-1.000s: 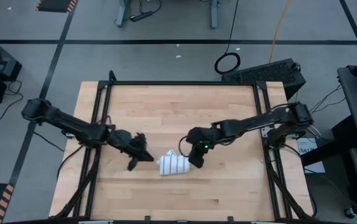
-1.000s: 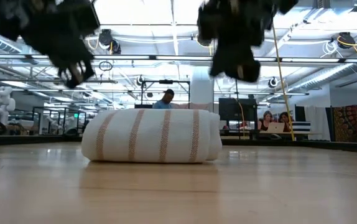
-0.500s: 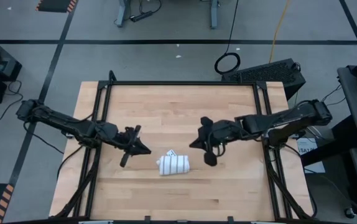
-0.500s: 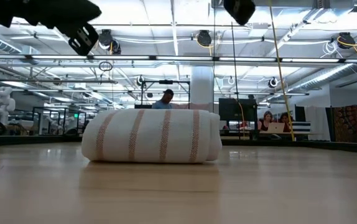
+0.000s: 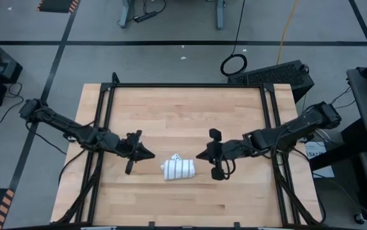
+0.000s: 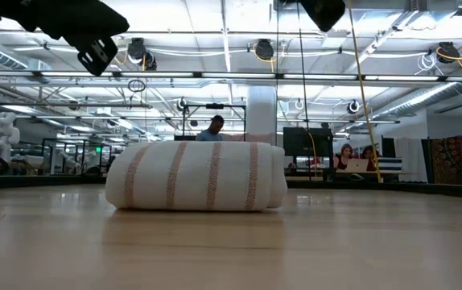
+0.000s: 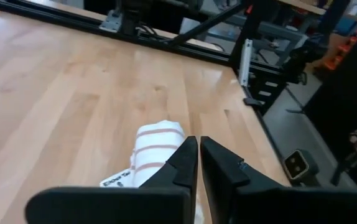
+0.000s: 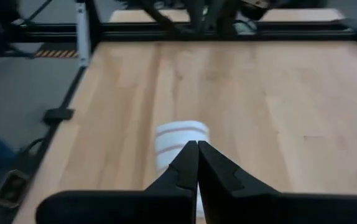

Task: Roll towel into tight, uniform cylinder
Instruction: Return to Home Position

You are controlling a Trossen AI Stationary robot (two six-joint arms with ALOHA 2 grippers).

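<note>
Worktop: a pale wooden worktop (image 5: 183,115) inside a black frame. It carries only one thing, the towel.

Left arm: it reaches in from the left side of the worktop, high and long, toward the middle.

Right arm: it reaches in from the right side in the same way, so that the two arms point at each other.

Towel: the towel (image 5: 178,168) is white with thin dark stripes and is rolled into a short, thick cylinder. It lies on its side, a little toward the front edge from the middle of the worktop. In the low view the towel (image 6: 196,176) rests flat on the wood, and its stripes run around the roll.

Left pincer: the left pincer (image 5: 149,154) has its two fingers pressed narrow together, with only a thin slit between them, and it holds nothing. Its tip is near the left end of the roll, a little farther back, and is not touching it. In the left wrist view the left pincer (image 7: 198,140) points at the towel (image 7: 157,146), which lies just beyond the tips.

Right pincer: the right pincer (image 5: 200,155) is also closed narrow and empty. Its tip is just beside the right end of the roll, a little behind it, with no contact. In the right wrist view the right pincer (image 8: 197,144) has the towel (image 8: 180,140) straight ahead of it.

Height: in the low view, dark arm parts show only at the top edge, clearly above the roll.

Tag: a small white tag (image 7: 113,182) with dark print sticks out from the roll. I cannot read it.
</note>
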